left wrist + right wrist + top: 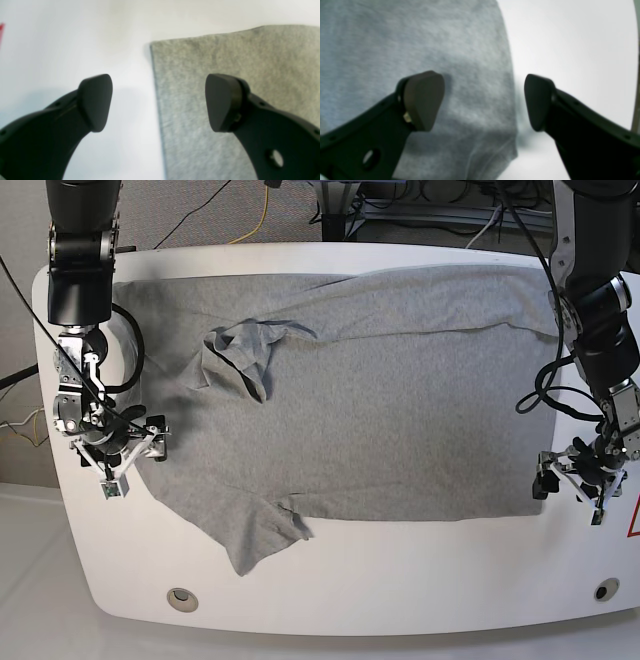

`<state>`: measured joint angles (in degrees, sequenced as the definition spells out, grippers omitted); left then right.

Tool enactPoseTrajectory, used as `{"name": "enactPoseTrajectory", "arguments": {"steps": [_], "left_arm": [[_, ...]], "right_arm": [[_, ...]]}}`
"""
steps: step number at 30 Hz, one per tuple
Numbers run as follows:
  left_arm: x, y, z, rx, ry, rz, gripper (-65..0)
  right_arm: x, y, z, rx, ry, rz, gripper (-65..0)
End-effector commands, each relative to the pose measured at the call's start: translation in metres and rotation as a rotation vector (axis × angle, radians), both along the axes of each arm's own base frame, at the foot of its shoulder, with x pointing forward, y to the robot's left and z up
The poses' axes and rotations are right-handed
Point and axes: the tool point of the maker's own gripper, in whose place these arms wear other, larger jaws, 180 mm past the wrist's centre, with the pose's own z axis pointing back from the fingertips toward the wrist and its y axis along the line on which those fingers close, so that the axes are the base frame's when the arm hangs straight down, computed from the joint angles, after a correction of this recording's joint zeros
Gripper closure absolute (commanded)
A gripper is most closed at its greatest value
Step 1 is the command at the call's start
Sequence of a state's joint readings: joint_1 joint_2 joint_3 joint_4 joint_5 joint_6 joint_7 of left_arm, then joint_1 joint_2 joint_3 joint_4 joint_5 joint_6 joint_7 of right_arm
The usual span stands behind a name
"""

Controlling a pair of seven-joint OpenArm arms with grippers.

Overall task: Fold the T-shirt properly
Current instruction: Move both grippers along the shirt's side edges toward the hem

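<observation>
A white table [400, 600] with rounded corners fills most of the base view, with a small round hole [181, 598] near its front left corner and another [603, 589] near its front right corner. Beyond the far edge lies grey carpet [180, 215], crossed by a yellow cable [257, 220] and several dark cables [420, 195] beside metal frame legs. Even, soft light falls on the tabletop, and a pale floor [30, 580] shows at lower left.

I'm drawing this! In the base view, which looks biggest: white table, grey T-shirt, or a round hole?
1. The white table.
2. The wrinkly heather-grey T-shirt.
3. The small round table hole.
</observation>
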<state>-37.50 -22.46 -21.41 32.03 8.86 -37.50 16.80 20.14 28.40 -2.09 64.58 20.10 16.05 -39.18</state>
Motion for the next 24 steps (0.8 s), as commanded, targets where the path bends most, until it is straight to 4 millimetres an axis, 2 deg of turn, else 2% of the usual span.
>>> {"name": "enactPoseTrajectory", "arguments": {"steps": [1,10,14,18,24], "left_arm": [[0.016,0.008,0.026,-0.027,-0.091,0.023,-55.7],[0.012,0.001,0.007,-0.111,-0.112,0.051,-55.7],[0.009,0.018,0.006,-0.125,-0.129,0.135,-55.7],[-0.007,0.046,0.004,-0.12,-0.127,0.198,-55.7],[-0.009,0.049,0.003,-0.117,-0.126,0.203,-55.7]], "right_arm": [[0.014,-0.01,0.024,-0.016,-0.071,-0.007,-51.1],[0.012,-0.023,0.028,-0.041,-0.068,-0.016,-51.1],[0.011,-0.023,0.028,-0.043,-0.065,-0.016,-51.1],[0.011,-0.023,0.028,-0.043,-0.065,-0.016,-51.1],[0.01,-0.023,0.027,-0.043,-0.061,-0.016,-51.1]]}}
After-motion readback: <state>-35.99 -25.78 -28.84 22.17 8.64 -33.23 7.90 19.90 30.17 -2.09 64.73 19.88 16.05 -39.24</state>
